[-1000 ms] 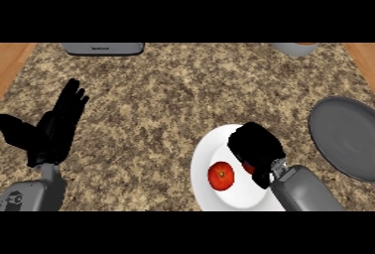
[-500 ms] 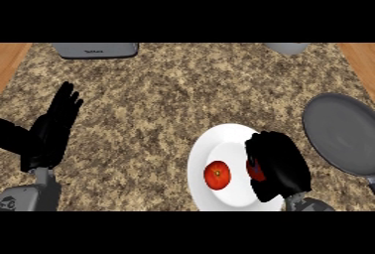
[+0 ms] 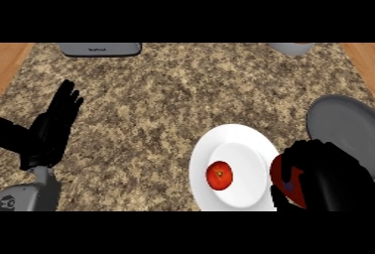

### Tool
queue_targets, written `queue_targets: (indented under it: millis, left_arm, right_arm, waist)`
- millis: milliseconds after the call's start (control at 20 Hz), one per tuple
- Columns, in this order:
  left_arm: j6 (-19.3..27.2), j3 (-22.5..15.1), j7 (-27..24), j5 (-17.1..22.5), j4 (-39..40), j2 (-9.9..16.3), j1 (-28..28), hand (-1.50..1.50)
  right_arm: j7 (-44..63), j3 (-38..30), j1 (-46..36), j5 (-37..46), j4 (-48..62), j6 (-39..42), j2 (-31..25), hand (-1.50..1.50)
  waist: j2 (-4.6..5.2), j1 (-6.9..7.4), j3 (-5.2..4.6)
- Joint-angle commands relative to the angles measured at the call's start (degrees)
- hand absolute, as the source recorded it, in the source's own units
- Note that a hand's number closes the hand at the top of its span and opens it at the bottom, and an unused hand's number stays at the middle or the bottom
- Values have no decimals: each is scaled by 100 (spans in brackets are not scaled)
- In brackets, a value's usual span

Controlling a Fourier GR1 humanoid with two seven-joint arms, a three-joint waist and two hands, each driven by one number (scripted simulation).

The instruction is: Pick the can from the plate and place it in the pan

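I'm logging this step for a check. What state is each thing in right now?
can: red, held at the plate's right rim, mostly hidden by the hand
right hand: curled round the can
left hand: open, resting at the view's left, holding nothing
plate: white, on the counter, carrying a tomato
tomato: lying on the plate
pan: dark, nothing in it

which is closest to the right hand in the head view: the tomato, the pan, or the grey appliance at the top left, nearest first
From the right hand:
1. Pan, just above it at the right edge.
2. Tomato, to its left on the white plate.
3. Grey appliance, at the counter's far top left.
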Motion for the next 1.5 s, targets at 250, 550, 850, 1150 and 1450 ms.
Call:
queue_targets:
  millis: [250,550,850,1150,1450]
  left_arm:
    - [-243,158,142,115,33,143,-129,0]
    - [-156,-32,-275,-115,-89,-90,324,0]
    - [-41,-18,485,-49,-292,-8,-289,0]
    - [7,-54,-6,-229,17,-176,-169,0]
    - [-103,-67,-71,-201,35,-186,-94,0]
  right_arm:
    - [41,-1529,-549,-649,-205,280,121,150]
    - [-811,-3631,-820,-1975,119,58,-444,150]
    - [-1721,-4689,-1217,-2426,2114,-1134,-933,150]
    - [-3068,-5358,-1245,-2873,3976,-1982,-1592,150]
    - [-4230,-5123,-1531,-2882,5929,-2923,-1556,150]
  waist:
    - [34,88,5]
    - [30,77,9]
    - [40,115,11]
    - [48,117,8]
    - [66,177,13]
